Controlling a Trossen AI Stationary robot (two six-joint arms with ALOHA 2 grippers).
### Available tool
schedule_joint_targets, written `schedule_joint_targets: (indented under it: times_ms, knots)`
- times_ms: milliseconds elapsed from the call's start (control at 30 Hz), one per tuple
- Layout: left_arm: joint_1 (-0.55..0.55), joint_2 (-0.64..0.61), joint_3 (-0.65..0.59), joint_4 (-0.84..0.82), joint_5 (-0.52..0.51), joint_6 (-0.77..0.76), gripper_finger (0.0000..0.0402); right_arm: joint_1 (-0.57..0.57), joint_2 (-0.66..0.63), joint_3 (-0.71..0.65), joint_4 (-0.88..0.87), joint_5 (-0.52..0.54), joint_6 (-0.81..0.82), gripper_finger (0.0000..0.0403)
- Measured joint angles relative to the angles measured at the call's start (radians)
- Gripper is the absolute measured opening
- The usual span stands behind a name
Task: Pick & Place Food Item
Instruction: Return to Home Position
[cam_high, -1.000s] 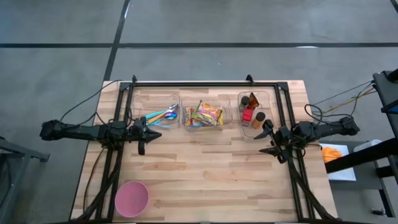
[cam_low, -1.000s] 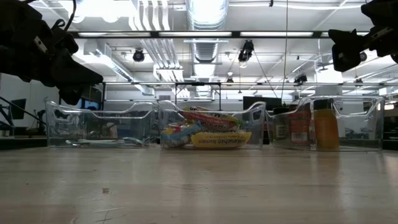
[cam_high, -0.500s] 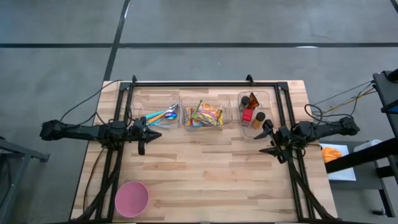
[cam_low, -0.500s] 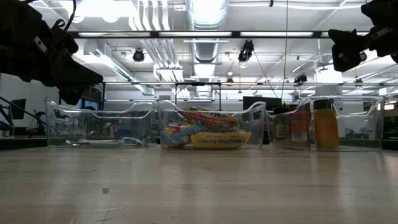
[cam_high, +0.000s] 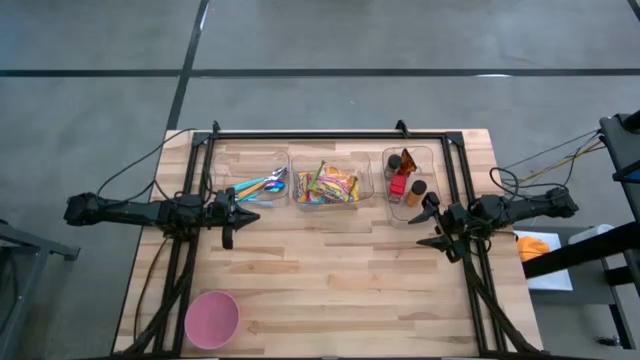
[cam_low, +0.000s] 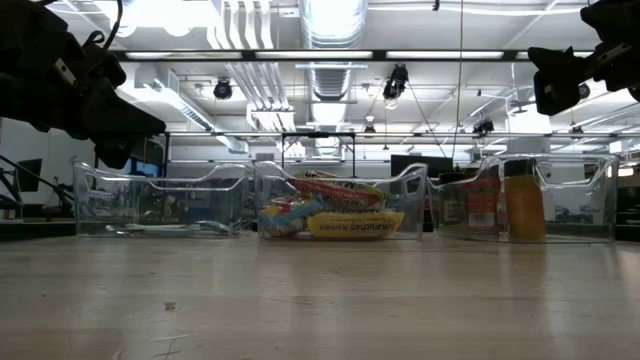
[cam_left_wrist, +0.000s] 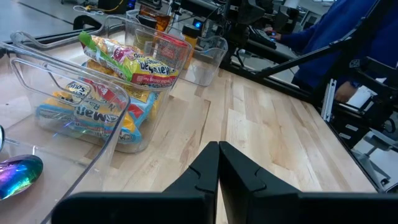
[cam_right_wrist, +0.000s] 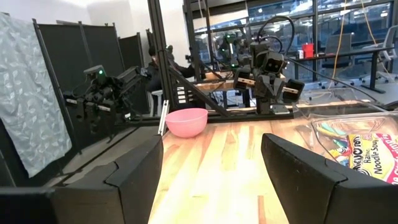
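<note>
Colourful snack packets (cam_high: 326, 185) fill the middle clear bin (cam_high: 331, 203) at the table's far side; they also show in the low view (cam_low: 330, 211) and the left wrist view (cam_left_wrist: 118, 81). A pink bowl (cam_high: 212, 319) stands at the near left corner, seen too in the right wrist view (cam_right_wrist: 186, 121). My left gripper (cam_high: 252, 213) hovers shut over the table's left side, just near the left bin. My right gripper (cam_high: 427, 226) hovers open over the right side, near the right bin, with nothing between its fingers (cam_right_wrist: 134, 168).
A left bin (cam_high: 250, 186) holds spoons; a right bin (cam_high: 409, 186) holds bottles and jars. A black frame (cam_high: 330, 134) runs round the far and side edges. The bare wooden middle of the table (cam_high: 330, 270) lies between the arms. A person in blue (cam_left_wrist: 339, 31) sits beyond the table.
</note>
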Motion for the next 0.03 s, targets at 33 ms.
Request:
schedule_joint_targets:
  times_ms: [33]
  knots:
    - [0.0, 0.0, 0.0, 0.0, 0.0, 0.0, 0.0019, 0.0, 0.0, 0.0, 0.0, 0.0, 0.0, 0.0267]
